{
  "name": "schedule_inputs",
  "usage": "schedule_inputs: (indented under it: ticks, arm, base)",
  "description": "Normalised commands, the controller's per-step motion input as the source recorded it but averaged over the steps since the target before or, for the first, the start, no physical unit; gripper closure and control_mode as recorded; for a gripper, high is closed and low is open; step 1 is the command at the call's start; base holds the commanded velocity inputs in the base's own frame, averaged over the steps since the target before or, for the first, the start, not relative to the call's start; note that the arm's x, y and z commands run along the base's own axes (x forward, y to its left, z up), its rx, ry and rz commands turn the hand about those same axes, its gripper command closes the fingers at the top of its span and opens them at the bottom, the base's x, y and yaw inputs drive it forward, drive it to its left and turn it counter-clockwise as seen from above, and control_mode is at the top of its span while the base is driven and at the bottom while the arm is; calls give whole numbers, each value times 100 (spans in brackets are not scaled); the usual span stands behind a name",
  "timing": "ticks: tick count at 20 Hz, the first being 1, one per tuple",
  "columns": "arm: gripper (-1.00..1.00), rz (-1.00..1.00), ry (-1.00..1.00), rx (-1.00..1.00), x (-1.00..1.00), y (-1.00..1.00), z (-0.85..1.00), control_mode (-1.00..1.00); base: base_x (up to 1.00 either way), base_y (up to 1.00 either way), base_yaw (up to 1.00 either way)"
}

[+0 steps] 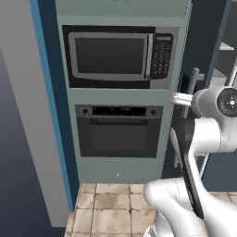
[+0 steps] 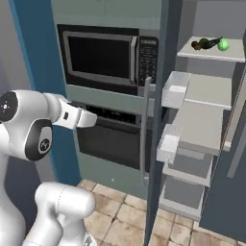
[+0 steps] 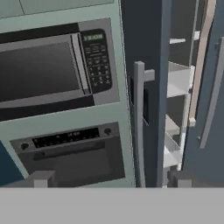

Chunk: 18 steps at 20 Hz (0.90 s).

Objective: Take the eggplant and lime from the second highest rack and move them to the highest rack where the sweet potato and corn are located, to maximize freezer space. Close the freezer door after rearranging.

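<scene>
Beside the microwave (image 2: 103, 56), on its right, you have the freezer door (image 3: 151, 94) standing ajar, edge-on to the hand camera, with its long grey handle (image 3: 139, 122) running down just right of the microwave's keypad (image 3: 96, 59). Your gripper (image 3: 109, 180) has its two fingertips (image 3: 41, 178) set wide apart with nothing between them; one tip sits below the oven (image 3: 72, 153) under the microwave, the other below the door's edge, so the handle falls between them but farther off, not touched.

Right of the door, in the right base view, you look into the freezer (image 2: 211, 120) with its pale shelves. On the top visible shelf, well right of the microwave and level with it, lie a small brown sweet potato (image 2: 196, 45), a dark item beside it that is too small to name, and a bright green lime (image 2: 223, 45) at the right end. Two translucent white bins (image 2: 175, 89) hang on the door's inner face, one above the other. The lower shelves look bare from here.
</scene>
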Motion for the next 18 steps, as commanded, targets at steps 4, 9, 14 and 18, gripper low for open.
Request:
schedule_inputs:
  ticks: [4,9,14,18]
  arm:
    - [-100,0,0,0,0,0,0,100]
    - [-100,0,0,0,0,0,0,100]
    - [-100,0,0,0,0,0,0,100]
    - [-100,0,0,0,0,0,0,100]
  base:
    - [75,86,-48]
    - [83,56,-52]
    - [72,1,-46]
    - [64,0,-41]
